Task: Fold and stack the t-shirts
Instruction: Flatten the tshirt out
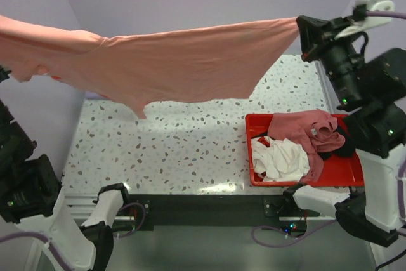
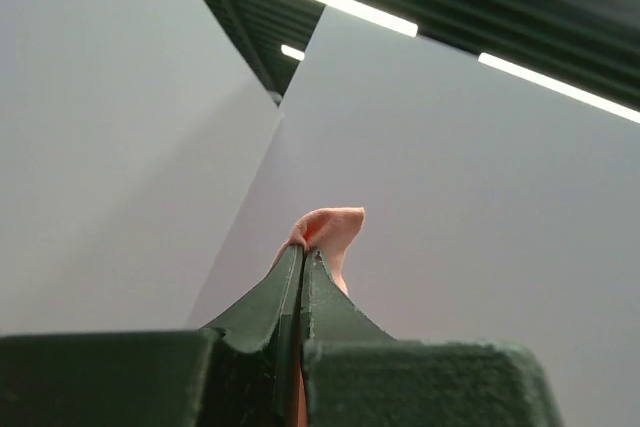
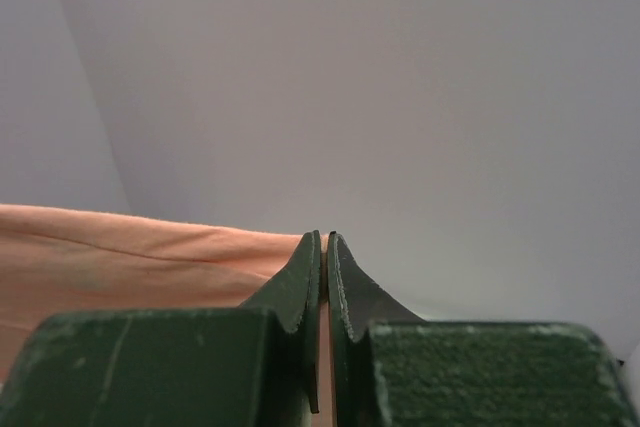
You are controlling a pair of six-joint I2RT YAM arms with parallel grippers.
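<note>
- Salmon tee (image 1: 190, 61): held taut in the air above the desk (image 1: 177, 150).
- Left claw (image 2: 303, 253): clenched on one edge; right claw (image 3: 326, 239): clenched on the opposite edge.
- Step, judged: spreading before the first fold.
- Next: lower it flat onto the desk, unwrinkled.

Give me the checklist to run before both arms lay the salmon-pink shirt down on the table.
1. The left gripper is shut on the salmon-pink t-shirt: ok.
2. The right gripper is shut on its other end: ok.
3. Cloth lifted off the table: ok.
4. Cloth spread smooth: not ok, it bunches at the left and a flap droops.
5. Visible tabletop left of the red bin is bare: ok.
6. Which edge is pinched, hem or shoulders: cannot tell.
</note>
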